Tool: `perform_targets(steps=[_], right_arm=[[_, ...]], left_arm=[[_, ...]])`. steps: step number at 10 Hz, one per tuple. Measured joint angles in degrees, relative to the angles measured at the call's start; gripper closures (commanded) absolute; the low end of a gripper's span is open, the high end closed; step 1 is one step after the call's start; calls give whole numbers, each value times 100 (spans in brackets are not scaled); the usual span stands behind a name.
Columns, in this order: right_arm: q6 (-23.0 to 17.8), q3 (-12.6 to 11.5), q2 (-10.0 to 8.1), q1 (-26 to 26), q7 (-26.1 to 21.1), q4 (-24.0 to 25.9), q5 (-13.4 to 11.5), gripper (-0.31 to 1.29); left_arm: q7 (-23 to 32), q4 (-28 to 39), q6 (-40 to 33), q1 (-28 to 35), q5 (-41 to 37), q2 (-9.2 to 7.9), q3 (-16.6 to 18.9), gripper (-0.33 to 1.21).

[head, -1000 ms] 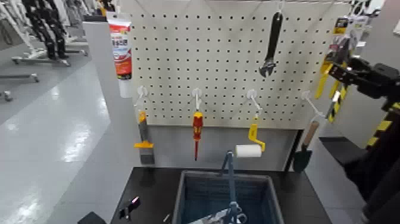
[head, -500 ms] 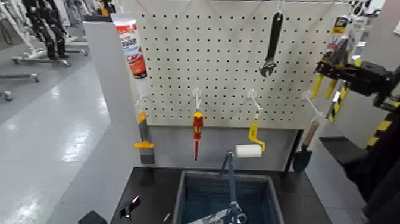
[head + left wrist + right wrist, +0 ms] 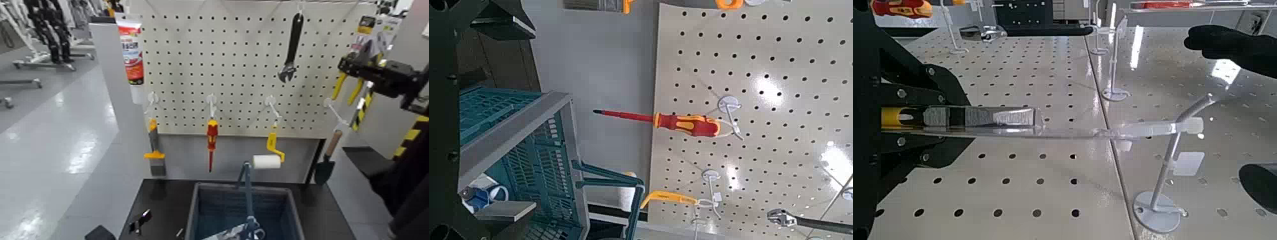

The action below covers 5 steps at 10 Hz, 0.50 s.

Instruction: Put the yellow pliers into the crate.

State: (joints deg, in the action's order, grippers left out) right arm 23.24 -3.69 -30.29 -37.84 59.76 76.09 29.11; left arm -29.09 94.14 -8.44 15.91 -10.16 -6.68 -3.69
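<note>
While near-vertical, pliers [image 3: 340, 85] (handles down) at end effector [image 3: 345, 66].

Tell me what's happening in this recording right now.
The robot's right gripper is closed on the yellow pliers at the pegboard; whether their card is off its hook, I cannot tell. The left gripper waits open near the crate. The pliers are not yet in the crate.

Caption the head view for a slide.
Right end effector closed on the hanging yellow pliers, beside a pegboard of tools above the open crate.
</note>
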Motion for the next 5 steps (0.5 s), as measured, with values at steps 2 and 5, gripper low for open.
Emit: perform_targets(steps=[2,5], right_arm=[[-4,15,-13,-37,-1,-24,7,113],[-19,25,-20,-86,-17,-13,7,113]], left_arm=[[0,0,0,-1,5,0,-8,10],[0,1,0,-9,5,2,-15,10]])
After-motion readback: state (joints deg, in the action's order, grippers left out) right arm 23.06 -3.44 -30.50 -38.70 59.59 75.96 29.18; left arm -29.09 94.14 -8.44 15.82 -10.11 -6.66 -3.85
